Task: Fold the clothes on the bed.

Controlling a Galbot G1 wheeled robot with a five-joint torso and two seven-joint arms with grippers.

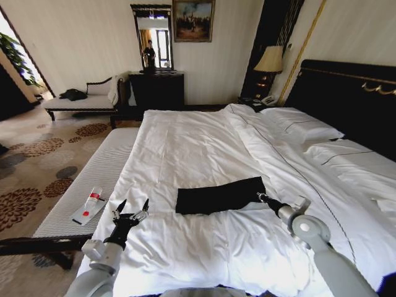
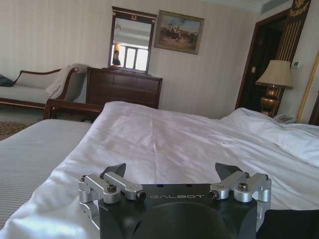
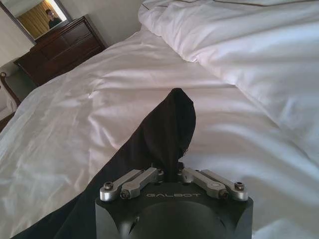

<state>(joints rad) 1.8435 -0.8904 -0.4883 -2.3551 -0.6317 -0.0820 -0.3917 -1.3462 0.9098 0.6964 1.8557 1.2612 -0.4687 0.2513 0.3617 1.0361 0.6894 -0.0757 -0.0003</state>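
The clothes, a black T-shirt (image 1: 219,196), lie as a long narrow band across the near part of the bed's white duvet (image 1: 204,142). My right gripper (image 1: 260,196) is at the band's right end. In the right wrist view this gripper (image 3: 169,172) is shut on the black fabric (image 3: 164,129), which bunches up from between its fingers. My left gripper (image 1: 133,206) stands open a short way left of the shirt's other end, near the bed's left edge. In the left wrist view the left gripper (image 2: 172,172) holds nothing, and a corner of the shirt (image 2: 294,224) lies beside it.
A pale cushioned bench (image 1: 93,167) runs along the bed's left side with a small white and red packet (image 1: 90,206) on it. Pillows (image 1: 309,130) and the dark headboard (image 1: 346,99) are at the right. A dresser (image 1: 156,90) and a chaise (image 1: 80,102) stand by the far wall.
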